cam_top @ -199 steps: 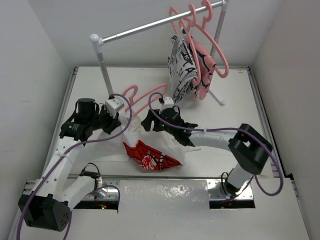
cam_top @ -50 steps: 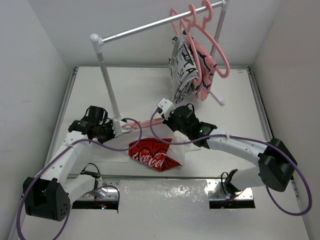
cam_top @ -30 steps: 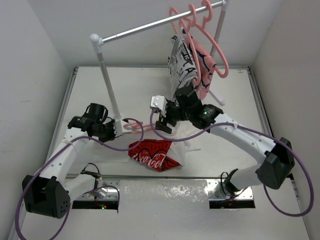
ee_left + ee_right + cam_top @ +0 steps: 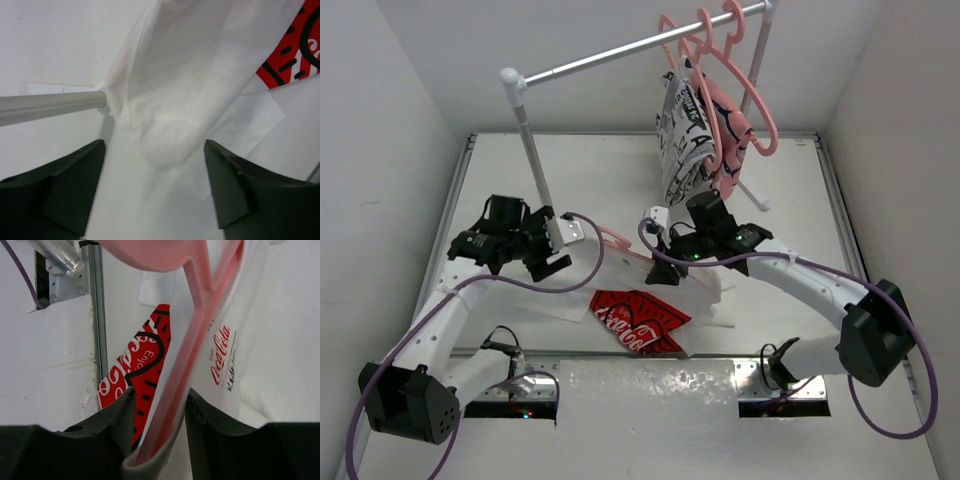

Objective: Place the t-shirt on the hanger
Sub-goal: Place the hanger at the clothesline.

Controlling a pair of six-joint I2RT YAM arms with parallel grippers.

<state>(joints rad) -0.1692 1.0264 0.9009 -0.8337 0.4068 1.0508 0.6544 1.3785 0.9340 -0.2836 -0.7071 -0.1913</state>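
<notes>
Since a second ago your two arms have swapped roles: the left one has let go, and the right one has closed on the work.

On the left, your left gripper hangs with its fingers spread wide and nothing between them. Its wrist view shows a loose fold of white cloth just ahead of the tips, with the rack pole beside it.

Just right of that, the hanger pokes out pink from under the cloth, its curved end near the left claw. The t-shirt is draped over the rest of it. The white body is stretched along the bar, while the red Coca-Cola panel trails down onto the table toward the near edge, further right than before.

Further right, your right gripper is pinching the hanger's bar with white cloth caught over it. The wrist view shows both fingers pressed against the pink arm.

You look to be mid-dressing: one side seems seated, but the left shoulder is not clearly over its end. Your next move probably calls for the right claw to carry the hanger and shirt away to the right while the left stays empty. Move gently, or the shirt may slide off the far side.
</notes>
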